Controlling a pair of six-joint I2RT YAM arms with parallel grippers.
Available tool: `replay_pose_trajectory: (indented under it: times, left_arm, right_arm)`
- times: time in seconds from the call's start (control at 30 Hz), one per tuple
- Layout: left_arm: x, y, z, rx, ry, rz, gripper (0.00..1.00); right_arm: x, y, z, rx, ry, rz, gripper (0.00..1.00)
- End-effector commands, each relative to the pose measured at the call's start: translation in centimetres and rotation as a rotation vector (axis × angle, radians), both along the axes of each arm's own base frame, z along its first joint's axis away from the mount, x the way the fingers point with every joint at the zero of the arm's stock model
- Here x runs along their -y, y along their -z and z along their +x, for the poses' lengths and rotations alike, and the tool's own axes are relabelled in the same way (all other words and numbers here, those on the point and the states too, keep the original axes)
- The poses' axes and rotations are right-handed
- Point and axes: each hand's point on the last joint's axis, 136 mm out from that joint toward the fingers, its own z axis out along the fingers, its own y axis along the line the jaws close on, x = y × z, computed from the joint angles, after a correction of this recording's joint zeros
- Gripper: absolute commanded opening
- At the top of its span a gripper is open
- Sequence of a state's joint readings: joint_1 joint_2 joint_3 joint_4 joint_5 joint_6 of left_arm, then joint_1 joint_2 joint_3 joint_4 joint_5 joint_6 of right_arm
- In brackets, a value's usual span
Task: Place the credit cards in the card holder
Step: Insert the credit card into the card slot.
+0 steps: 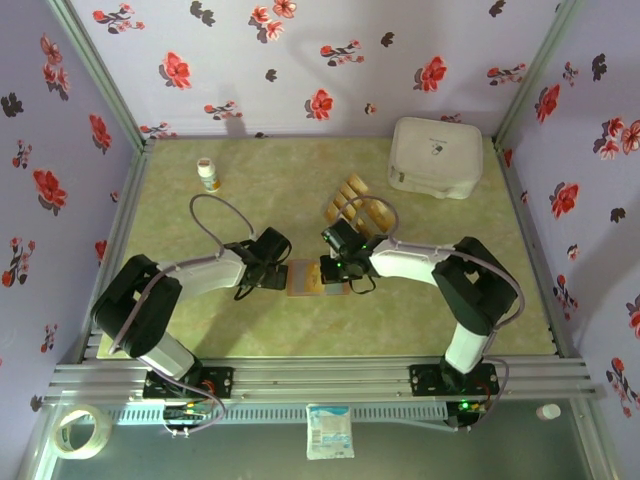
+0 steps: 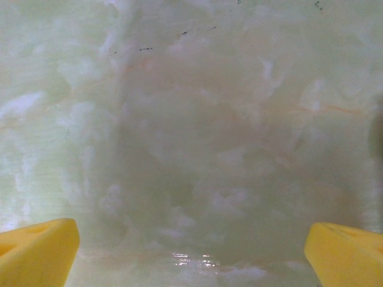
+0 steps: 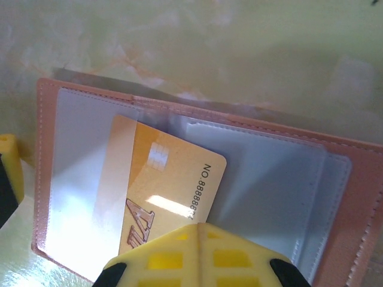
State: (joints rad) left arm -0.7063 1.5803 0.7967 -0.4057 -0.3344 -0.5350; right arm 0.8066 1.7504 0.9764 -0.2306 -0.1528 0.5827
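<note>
Midway across the near half of the table (image 1: 450,310), the card holder (image 1: 303,280) lies open and flat between the two grippers. The left gripper (image 1: 272,275) is at its left edge and the right gripper (image 1: 335,270) is over its right part. Just beyond the right wrist, the loose credit cards (image 1: 356,205) lie fanned out, apart from the holder. A white box (image 1: 435,157) sits in the far right corner and a small bottle (image 1: 208,175) stands far left, both well away. A tape roll (image 1: 82,430) lies off the table at the near left.

The right wrist camera shows what the overhead view hides. The card holder (image 3: 359,197) has a pinkish stitched rim and clear sleeves, and one gold card (image 3: 173,179) lies tilted on it with its left part under the left sleeve (image 3: 78,179). The right gripper (image 3: 197,257) has its yellow fingers pressed together and covers the card's near edge. The card lies face-up and is not pinched between them; contact cannot be judged.

The left wrist camera shows the left gripper (image 2: 191,251) spread wide, with its fingertips (image 2: 36,248) at the lower corners and bare table between them.

The card reads "NO. 888888", the remaining digits hidden, above slanted brown lettering that looks like "VIP". The box's small mark is unreadable.
</note>
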Motion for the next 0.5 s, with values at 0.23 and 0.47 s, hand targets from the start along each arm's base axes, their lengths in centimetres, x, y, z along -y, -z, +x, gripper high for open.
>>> replay_pose_trajectory:
  times: [0.23,0.47]
  left_arm:
    - [1.2,1.2,0.7,-0.009,0.021,-0.043,1.00]
    - [1.5,1.3,0.7,-0.011,0.023,-0.056,1.00]
  right_arm:
    - [-1.9,0.0,0.0,-0.002,-0.038,0.000,0.00]
    - [-3.2,-0.1,0.0,-0.005,-0.053,0.014,0.00]
